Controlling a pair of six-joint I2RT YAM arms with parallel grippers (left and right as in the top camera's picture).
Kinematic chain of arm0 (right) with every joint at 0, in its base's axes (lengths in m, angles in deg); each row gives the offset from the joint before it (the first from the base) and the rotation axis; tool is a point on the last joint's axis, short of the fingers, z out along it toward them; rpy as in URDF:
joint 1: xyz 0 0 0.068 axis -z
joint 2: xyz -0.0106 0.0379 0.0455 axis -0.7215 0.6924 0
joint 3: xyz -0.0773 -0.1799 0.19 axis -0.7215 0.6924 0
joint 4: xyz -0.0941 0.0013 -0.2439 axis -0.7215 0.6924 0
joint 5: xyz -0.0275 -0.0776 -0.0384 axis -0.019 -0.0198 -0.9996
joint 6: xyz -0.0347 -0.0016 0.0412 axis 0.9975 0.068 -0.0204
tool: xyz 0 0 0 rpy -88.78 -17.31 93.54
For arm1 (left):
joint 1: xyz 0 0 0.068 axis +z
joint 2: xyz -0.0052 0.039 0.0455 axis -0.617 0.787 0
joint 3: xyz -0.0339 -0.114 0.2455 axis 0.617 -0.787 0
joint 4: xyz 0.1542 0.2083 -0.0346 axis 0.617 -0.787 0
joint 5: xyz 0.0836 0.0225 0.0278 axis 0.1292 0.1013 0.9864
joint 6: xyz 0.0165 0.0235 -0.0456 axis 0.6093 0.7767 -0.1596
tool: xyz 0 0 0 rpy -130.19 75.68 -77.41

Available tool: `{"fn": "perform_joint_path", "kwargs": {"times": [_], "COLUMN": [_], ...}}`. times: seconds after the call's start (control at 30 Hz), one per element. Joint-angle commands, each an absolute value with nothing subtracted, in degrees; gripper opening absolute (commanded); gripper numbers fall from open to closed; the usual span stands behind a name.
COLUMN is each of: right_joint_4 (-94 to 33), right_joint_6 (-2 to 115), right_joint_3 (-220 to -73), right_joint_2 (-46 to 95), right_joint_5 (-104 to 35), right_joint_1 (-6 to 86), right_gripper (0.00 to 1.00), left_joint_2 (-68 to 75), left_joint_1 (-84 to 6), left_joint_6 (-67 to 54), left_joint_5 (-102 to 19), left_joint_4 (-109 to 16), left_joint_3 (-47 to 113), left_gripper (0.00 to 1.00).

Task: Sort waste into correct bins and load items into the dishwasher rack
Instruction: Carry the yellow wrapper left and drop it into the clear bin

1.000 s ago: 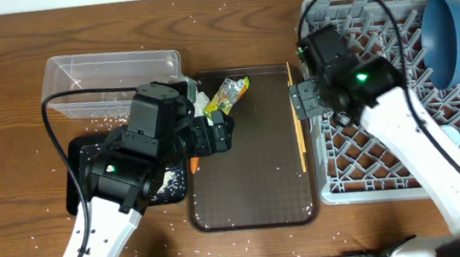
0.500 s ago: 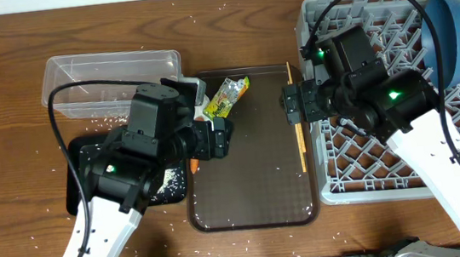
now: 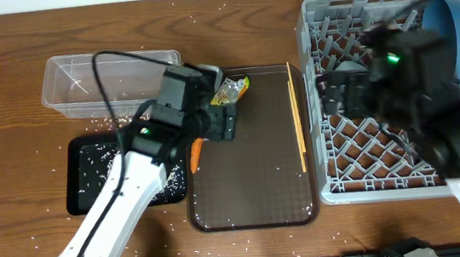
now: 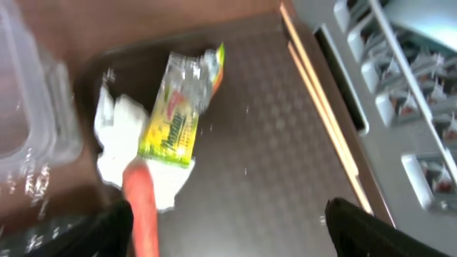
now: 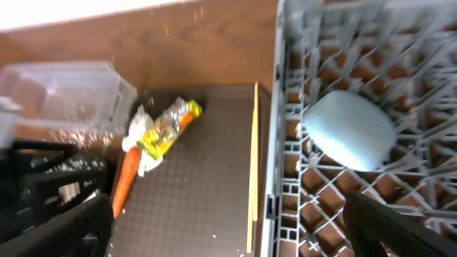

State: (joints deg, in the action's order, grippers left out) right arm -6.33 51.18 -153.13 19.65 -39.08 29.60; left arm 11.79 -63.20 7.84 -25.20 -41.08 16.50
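Note:
A yellow-green wrapper point(image 3: 231, 91) point(image 4: 180, 114) lies over crumpled white tissue point(image 4: 121, 146) at the brown tray's far left corner. An orange carrot point(image 3: 195, 153) point(image 4: 141, 207) lies just below them. My left gripper point(image 3: 222, 122) point(image 4: 235, 239) hovers open over the tray, its left finger beside the carrot, nothing held. The chopsticks point(image 3: 296, 117) point(image 5: 253, 164) lie along the tray's right edge. My right gripper point(image 3: 338, 93) point(image 5: 228, 239) is open and empty, blurred, above the grey rack point(image 3: 338, 181). In the rack are an upturned light-blue cup point(image 5: 350, 130) and the blue bowl point(image 3: 452, 24).
The clear tub point(image 3: 109, 79) stands at the far left, with the black tray point(image 3: 89, 173), dotted with rice, in front of it. The brown serving tray point(image 3: 253, 186) lies between them and the rack. Rice grains are scattered over the wooden table.
My right arm has pulled back from the chopsticks to the right, over the rack. My left gripper has shifted right and farther along the tray, toward the wrapper.

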Motion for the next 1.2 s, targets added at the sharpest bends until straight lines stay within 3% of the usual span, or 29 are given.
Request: {"fn": "perform_joint_path", "kwargs": {"times": [0.0, 0.37, 0.53, 0.93, 1.07, 1.17], "right_joint_4": [-6.3, -4.2, -3.6, -1.4, 1.1, 2.8], "right_joint_6": [50.4, 50.4, 50.4, 47.7, 46.8, 46.8], "right_joint_3": [-154.0, -154.0, -154.0, -154.0, -154.0, -154.0], "right_joint_2": [16.2, 13.9, 14.1, 15.3, 16.0, 16.3], "right_joint_5": [-39.0, -39.3, -39.3, -39.0, -37.9, -37.3], "right_joint_1": [31.5, 32.0, 32.0, 31.9, 31.8, 31.8], "right_gripper": [0.99, 0.99, 0.99, 0.99, 0.99, 0.99], "left_joint_2": [14.7, 27.4, 33.0, 42.4, 45.3, 45.7], "left_joint_1": [-63.3, -65.1, -66.2, -66.2, -66.2, -66.2], "left_joint_6": [10.7, 17.6, 18.4, 18.8, 18.8, 16.9], "left_joint_5": [-23.8, -22.5, -14.5, -14.0, -14.0, -14.4], "left_joint_4": [-38.0, -27.0, -23.3, -9.5, -6.3, -5.6], "left_joint_3": [17.3, 17.3, 17.3, 17.3, 17.3, 17.3], "left_gripper": [0.87, 0.87, 0.87, 0.86, 0.69, 0.44]}}
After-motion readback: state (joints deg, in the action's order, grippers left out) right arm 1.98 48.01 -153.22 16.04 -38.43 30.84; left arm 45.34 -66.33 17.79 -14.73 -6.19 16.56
